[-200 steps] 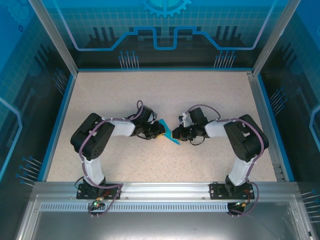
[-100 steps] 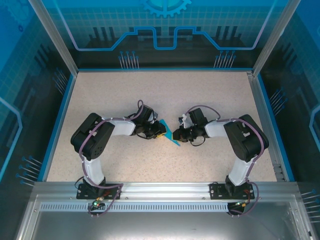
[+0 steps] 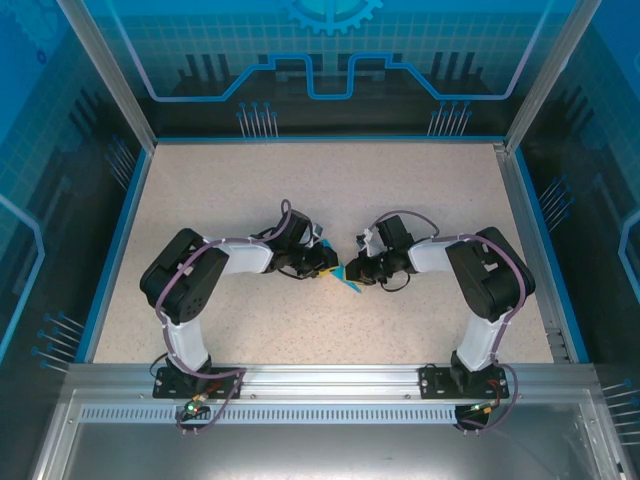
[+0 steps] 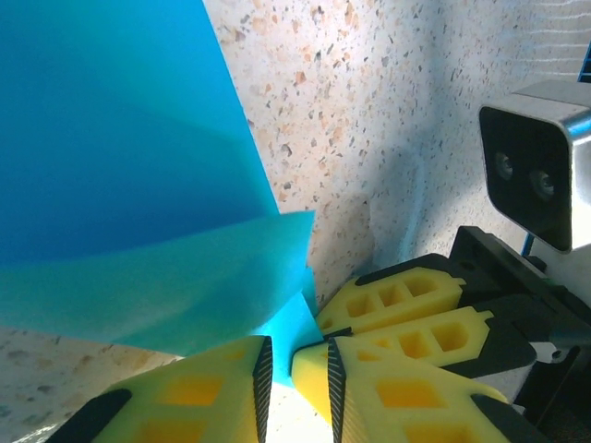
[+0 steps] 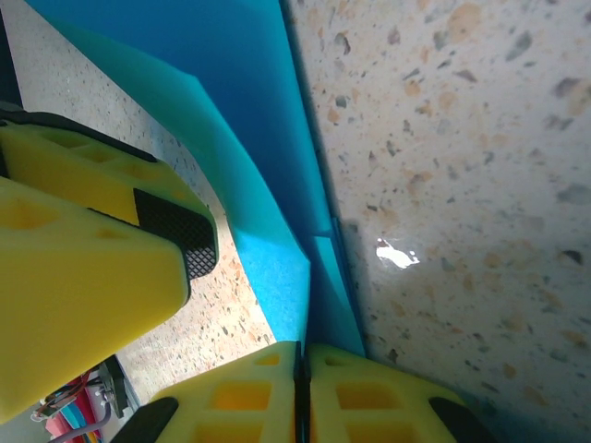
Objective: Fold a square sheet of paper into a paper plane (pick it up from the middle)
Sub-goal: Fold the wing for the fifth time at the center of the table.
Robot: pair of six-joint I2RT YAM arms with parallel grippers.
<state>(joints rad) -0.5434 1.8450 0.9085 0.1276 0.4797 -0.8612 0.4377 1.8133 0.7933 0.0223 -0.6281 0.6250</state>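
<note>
The teal-blue square sheet of paper (image 3: 347, 279) is folded into layers and sits low over the table's middle, between both grippers. No paper plane shape can be made out in it. My right gripper (image 5: 303, 349) is shut on a folded edge of the sheet (image 5: 272, 249), and it comes in from the right (image 3: 357, 272). My left gripper (image 4: 282, 355) stands open by a narrow gap, with a corner of the sheet (image 4: 138, 185) reaching just to its fingertips. From above, the left gripper (image 3: 326, 263) nearly touches the right one. The right gripper's yellow fingers (image 4: 406, 297) lie right beside the left jaws.
The speckled tabletop (image 3: 330, 190) spreads on all sides of the arms. Blue rails and transparent walls (image 3: 115, 240) fence it in. The right wrist's camera housing (image 4: 534, 166) sits close to the left gripper.
The left gripper has slid a little to the right toward the right gripper and its jaws have loosened. Less of the paper shows from above. The right gripper holds still.
</note>
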